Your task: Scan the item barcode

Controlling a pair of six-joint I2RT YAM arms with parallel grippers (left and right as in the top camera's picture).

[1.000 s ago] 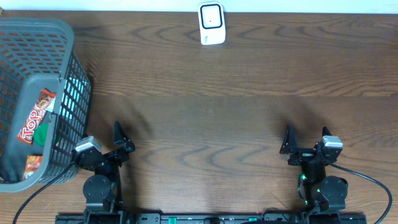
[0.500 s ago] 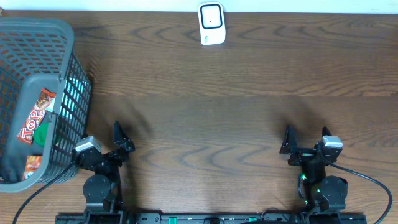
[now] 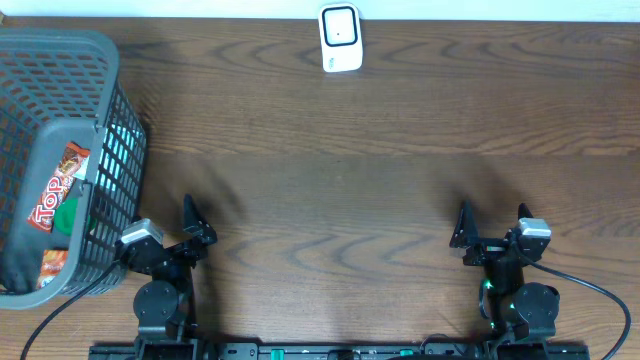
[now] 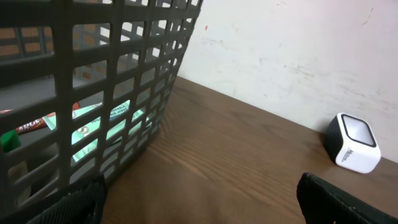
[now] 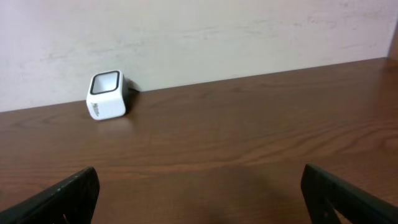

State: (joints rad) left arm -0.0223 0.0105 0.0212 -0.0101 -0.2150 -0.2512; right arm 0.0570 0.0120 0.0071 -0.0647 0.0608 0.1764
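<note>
The left claw (image 3: pixel 197 226) is spread wide with nothing between its fingers, well above the near edge of the table (image 3: pixel 330 150). Its own camera catches the two dark fingertips in the bottom corners. Just to its left stands the basket (image 3: pixel 112 70), grey mesh, its wall close beside the claw.

The item is inside the basket: a red Top bar (image 3: pixel 55 190) lying slantwise. A green piece (image 3: pixel 68 215) is just beside it, and another pack (image 3: pixel 52 266) lies lower down (its print is too small to read).

The right claw (image 3: pixel 492 228) is equally wide apart and empty, at the near edge on the right and well apart from the left one.

The scanner (image 3: pixel 340 38), white with a dark window, stands at the far edge of the table by the wall (image 5: pixel 217 31), about midway across. It is well apart from both claws and from the basket.
</note>
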